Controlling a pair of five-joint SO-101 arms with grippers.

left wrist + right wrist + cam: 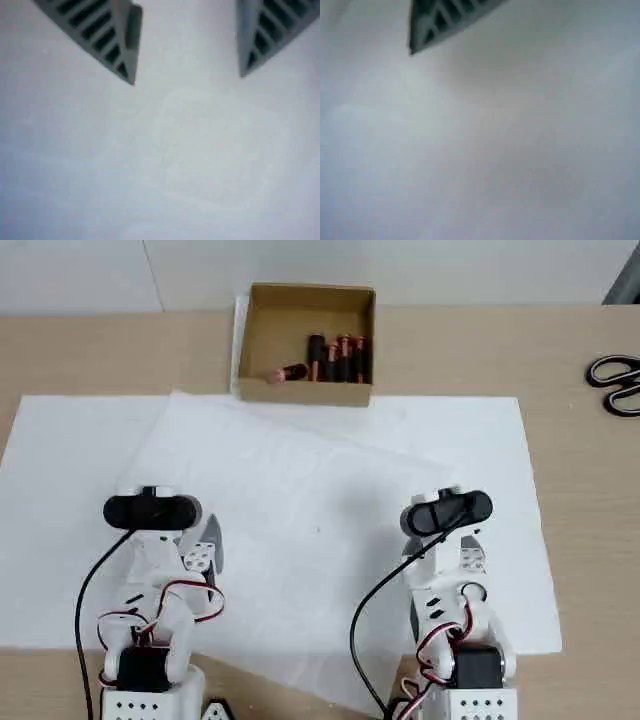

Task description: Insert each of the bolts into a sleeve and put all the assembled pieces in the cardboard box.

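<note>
Presently: cardboard box (262, 330), at far side of table (90, 350), containing assembled bolt-and-sleeve pieces (338, 358) clustered by its near wall. Left gripper (187, 79): jaws wide apart, holding nothing, above white paper (330, 480). Right gripper (470, 552): over the same paper, opening cannot be told. Scissors (617, 383): far right on table.

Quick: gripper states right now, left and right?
Left gripper: open, holding nothing.
Right gripper: cannot be told.
</note>
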